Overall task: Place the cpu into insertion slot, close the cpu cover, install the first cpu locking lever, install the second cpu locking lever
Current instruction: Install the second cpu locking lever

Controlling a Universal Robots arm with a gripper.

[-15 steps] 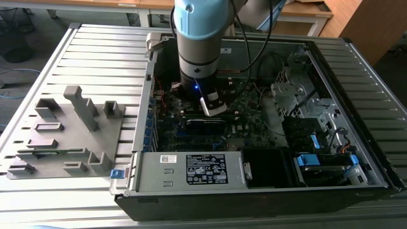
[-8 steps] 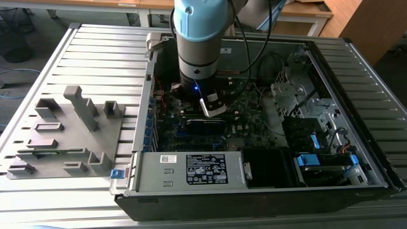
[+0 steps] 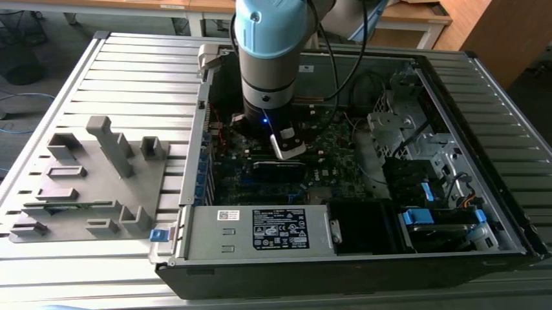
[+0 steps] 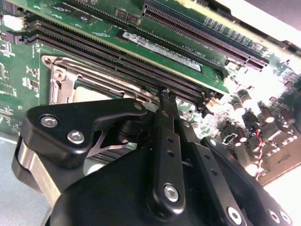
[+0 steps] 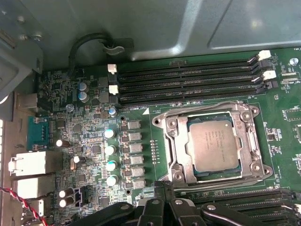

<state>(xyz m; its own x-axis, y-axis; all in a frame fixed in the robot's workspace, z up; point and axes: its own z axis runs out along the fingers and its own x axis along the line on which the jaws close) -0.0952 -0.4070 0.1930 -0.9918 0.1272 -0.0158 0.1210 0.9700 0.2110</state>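
Slatted grey table [image 3: 129, 71], wooden desks [image 3: 414, 16] behind, wooden cabinet [image 3: 505, 39].

The open computer case [image 3: 483, 213] lies on a slatted metal table [image 3: 129, 71]. Beside the case, toward the exterior view's left, a grey plastic fixture [image 3: 86, 187] with upright posts rests on the slats. Inside the case, a boxy power supply [image 3: 258, 231] with a label fills the near edge, with blue clips [image 3: 418, 216] next to it. Long black memory slots [image 5: 188, 82] run across the green motherboard [image 5: 89, 136], beside small round capacitors [image 5: 109, 155].
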